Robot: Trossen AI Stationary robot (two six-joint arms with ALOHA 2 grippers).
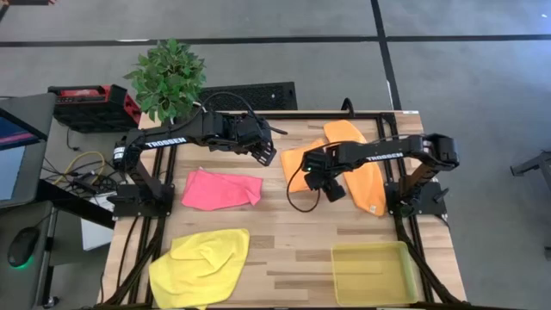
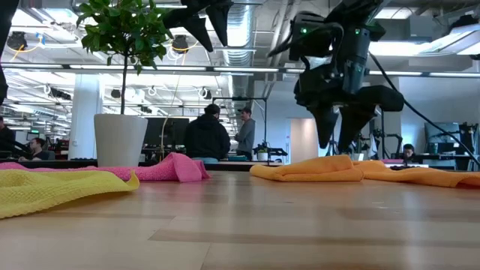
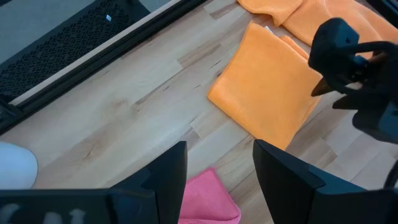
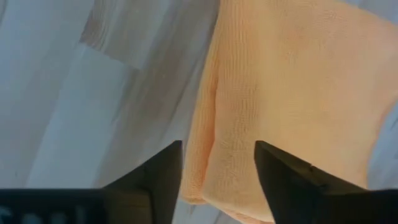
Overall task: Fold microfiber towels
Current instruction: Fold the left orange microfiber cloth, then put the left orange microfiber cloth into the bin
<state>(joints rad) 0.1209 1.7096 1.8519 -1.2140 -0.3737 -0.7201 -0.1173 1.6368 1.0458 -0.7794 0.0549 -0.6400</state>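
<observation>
Bare surface (image 1: 293,228) runs across the middle, between the pink towel (image 1: 221,189) and the yellow tray (image 1: 372,272). The right pincer (image 1: 326,184) hangs over the folded orange towel (image 1: 301,165), blocking that spot. The yellow towel (image 1: 201,256) fills the near left corner; the plant (image 1: 169,78) crowds the far left edge.

The butcher-block wooden table (image 1: 293,232) is showing a smooth, faintly sheeny grain. The orange towels (image 4: 298,87), pink towel (image 1: 221,189) and yellow towel (image 1: 202,258) are looking soft, nubbly, matt; the tray (image 1: 372,272) translucent plastic.
</observation>
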